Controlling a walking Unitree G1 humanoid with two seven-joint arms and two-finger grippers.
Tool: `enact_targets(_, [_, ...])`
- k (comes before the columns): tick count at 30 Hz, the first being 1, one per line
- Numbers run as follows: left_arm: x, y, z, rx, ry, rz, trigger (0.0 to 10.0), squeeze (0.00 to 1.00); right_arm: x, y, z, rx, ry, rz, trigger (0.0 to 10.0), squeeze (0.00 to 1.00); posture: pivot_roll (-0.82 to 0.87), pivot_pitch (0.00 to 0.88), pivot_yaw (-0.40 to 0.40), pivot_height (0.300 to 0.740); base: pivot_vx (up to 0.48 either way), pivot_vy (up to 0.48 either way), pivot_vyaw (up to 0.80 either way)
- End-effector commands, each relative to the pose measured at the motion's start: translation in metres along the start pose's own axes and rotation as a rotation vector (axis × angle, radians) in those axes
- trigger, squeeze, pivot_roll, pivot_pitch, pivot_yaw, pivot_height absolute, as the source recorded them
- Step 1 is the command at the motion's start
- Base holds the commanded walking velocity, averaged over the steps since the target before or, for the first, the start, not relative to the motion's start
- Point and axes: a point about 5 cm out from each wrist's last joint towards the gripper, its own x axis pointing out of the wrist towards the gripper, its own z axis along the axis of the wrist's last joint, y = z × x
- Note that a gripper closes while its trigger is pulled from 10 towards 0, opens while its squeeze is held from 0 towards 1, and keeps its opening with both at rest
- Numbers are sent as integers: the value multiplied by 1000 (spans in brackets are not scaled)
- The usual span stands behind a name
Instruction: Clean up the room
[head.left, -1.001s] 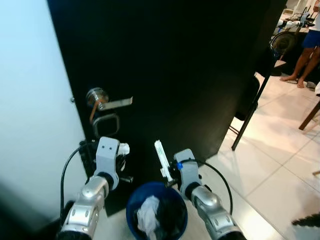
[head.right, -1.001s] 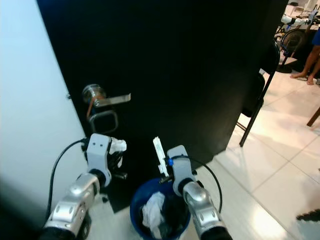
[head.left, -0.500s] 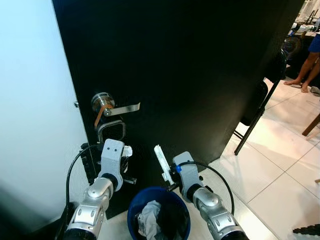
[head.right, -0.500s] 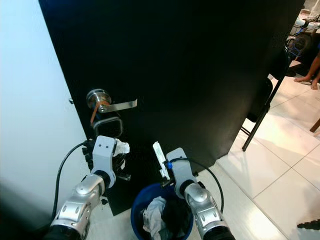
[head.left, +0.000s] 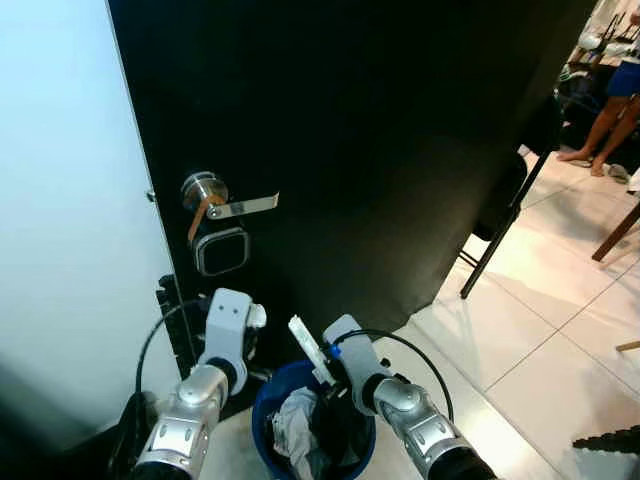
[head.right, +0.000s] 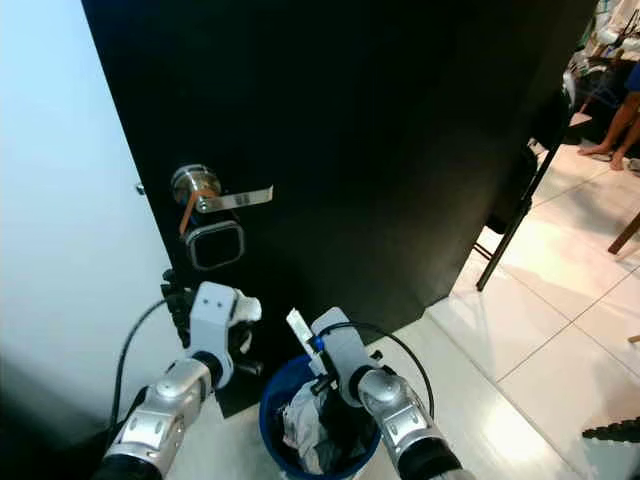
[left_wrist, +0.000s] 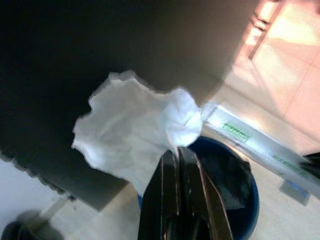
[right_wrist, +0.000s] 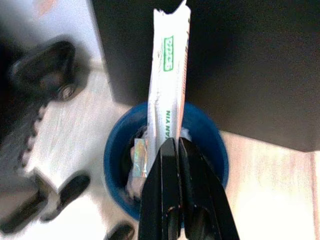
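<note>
I see the bin (head.left: 314, 432) on the floor (head.left: 560, 330) directly before me, close in front of the door (head.left: 380, 140). My left gripper (left_wrist: 176, 159) holds a tissue (left_wrist: 135, 127) left of the bin; my right gripper (right_wrist: 173, 149) holds a wrapper (right_wrist: 169, 90) above its rim. The door handle (head.left: 225, 205) sits above the left arm, a wall (head.left: 70, 240) to its left. A chair (head.left: 505, 215) stands to the right beside the door, a person (head.left: 615, 100) beyond it.

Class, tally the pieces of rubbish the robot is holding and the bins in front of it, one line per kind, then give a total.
Crumpled white tissue, pinched in the left pincer: 1
Long white wrapper with green print, pinched in the right pincer: 1
Blue bin, already holding rubbish: 1
Total: 3
</note>
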Motion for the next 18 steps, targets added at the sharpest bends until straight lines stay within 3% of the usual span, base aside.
enact_targets(1, [2, -3, -5, 95, 29, -75, 10000, 0, 1, 4, -11, -26, 63, 33, 10000, 0, 33, 134, -104, 740, 0, 0, 0])
enact_targets(3, [3, -6, -10, 201, 49, -149, 10000, 0, 3, 6, -15, -40, 101, 47, 10000, 0, 32, 159, -100, 740, 0, 0, 0])
enact_targets(4, [3, -6, -10, 201, 49, -149, 10000, 0, 3, 6, -15, -40, 101, 47, 10000, 0, 32, 159, -100, 740, 0, 0, 0])
enact_targets(5, [8, -5, -12, 326, 66, -208, 10000, 0, 4, 4, -19, -60, 148, 22, 10000, 0, 25, 193, -87, 740, 0, 0, 0])
enact_targets(6, [8, -5, -12, 326, 66, -208, 10000, 0, 4, 4, -19, -60, 148, 22, 10000, 0, 25, 193, -87, 740, 0, 0, 0])
enact_targets(7, [9, -4, -13, 378, 73, -229, 10000, 0, 5, 3, -20, -70, 168, 3, 10000, 0, 23, 200, -84, 740, 0, 0, 0])
enact_targets(11, [14, 2, -9, 435, 77, -231, 10000, 0, 7, -3, -19, -79, 190, -56, 10000, 0, 11, 239, -63, 740, 0, 0, 0])
enact_targets(18, [23, 2, -1, 433, 54, -235, 10000, 0, 6, -21, -14, -116, 223, -213, 10000, 0, -19, 308, -19, 740, 0, 0, 0])
